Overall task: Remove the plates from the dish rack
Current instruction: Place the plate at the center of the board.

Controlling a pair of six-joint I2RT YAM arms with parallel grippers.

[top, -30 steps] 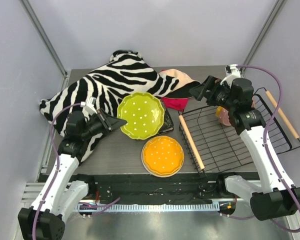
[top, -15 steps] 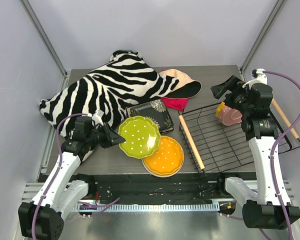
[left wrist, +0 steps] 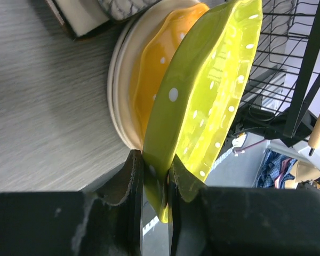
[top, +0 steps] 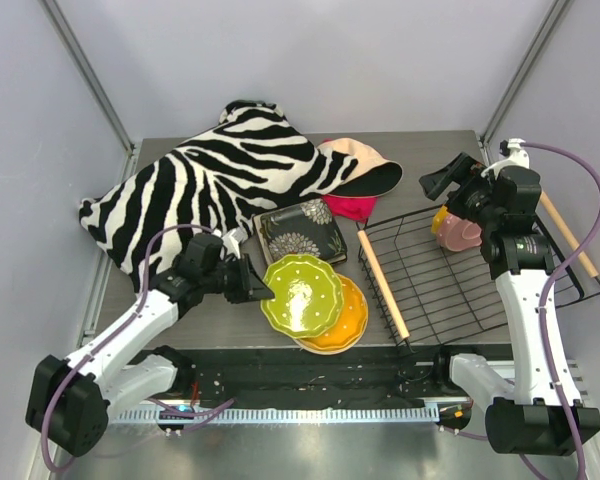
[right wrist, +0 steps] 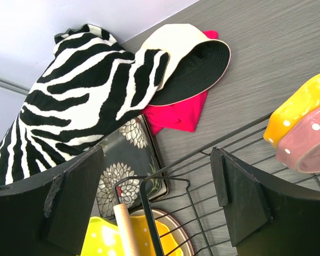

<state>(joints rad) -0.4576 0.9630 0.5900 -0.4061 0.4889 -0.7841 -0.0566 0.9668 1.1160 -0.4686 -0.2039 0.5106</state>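
Here left fingers (left wrist: pixel 135 178) pinch the yellow-green plate (left wrist: pixel 202 96), right fingers (right wrist: pixel 77 194) gape

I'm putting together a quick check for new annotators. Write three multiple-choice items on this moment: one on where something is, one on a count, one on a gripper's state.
1. Where is the yellow-green plate?
A) in the dish rack
B) in the right gripper
C) in the left gripper, tilted over the orange dotted plate

2. How many plates show inside the dish rack?
A) none
B) two
C) five

3. The right gripper is:
A) open and empty
B) shut on a plate
C) shut with nothing in it

Answers:
1 C: the left wrist view shows both fingers pinching the plate's rim, with the orange plate beneath.
2 B: only a pink plate and a yellow plate lean at the rack's far side.
3 A: its fingers stand wide apart above the rack's corner, with nothing between them.
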